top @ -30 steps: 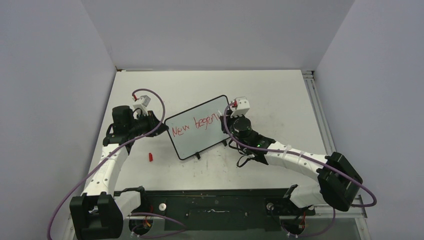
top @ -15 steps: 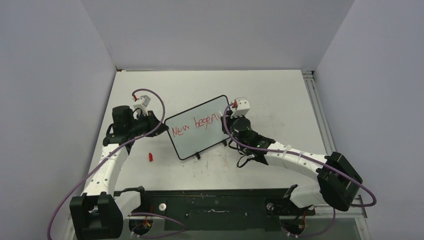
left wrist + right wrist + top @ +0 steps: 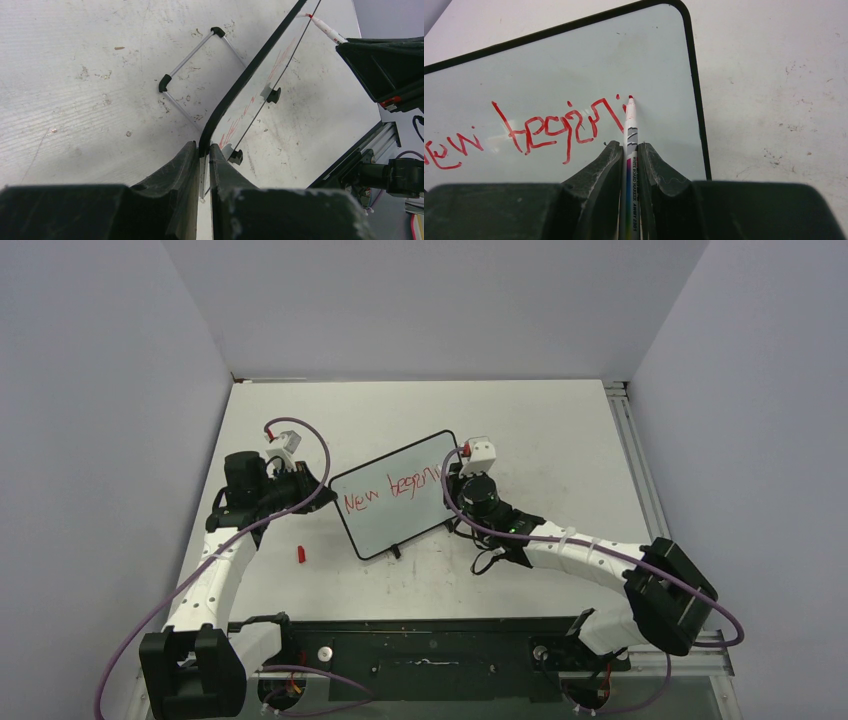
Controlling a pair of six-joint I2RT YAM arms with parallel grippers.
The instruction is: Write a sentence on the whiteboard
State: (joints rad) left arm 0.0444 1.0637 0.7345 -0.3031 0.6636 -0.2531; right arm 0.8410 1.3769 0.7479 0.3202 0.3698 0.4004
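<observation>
The whiteboard (image 3: pixel 395 496) stands tilted on its two black feet in mid-table, thin black frame around it. Red lettering (image 3: pixel 392 488) in one line reads roughly "New begin"; it also shows in the right wrist view (image 3: pixel 549 131). My left gripper (image 3: pixel 312 480) is shut on the board's left edge; in the left wrist view its jaws (image 3: pixel 202 155) pinch the black frame (image 3: pixel 235 95). My right gripper (image 3: pixel 452 472) is shut on a white marker (image 3: pixel 629 135), whose red tip (image 3: pixel 630 98) touches the board just right of the last letter.
A small red marker cap (image 3: pixel 300 553) lies on the table in front of the board's left corner. A wire stand (image 3: pixel 192 60) with black ends lies behind the board. A metal rail (image 3: pixel 625 430) runs along the table's right edge.
My right gripper with the marker has shifted slightly left and toward me along the board. The left arm and the board have not moved.
</observation>
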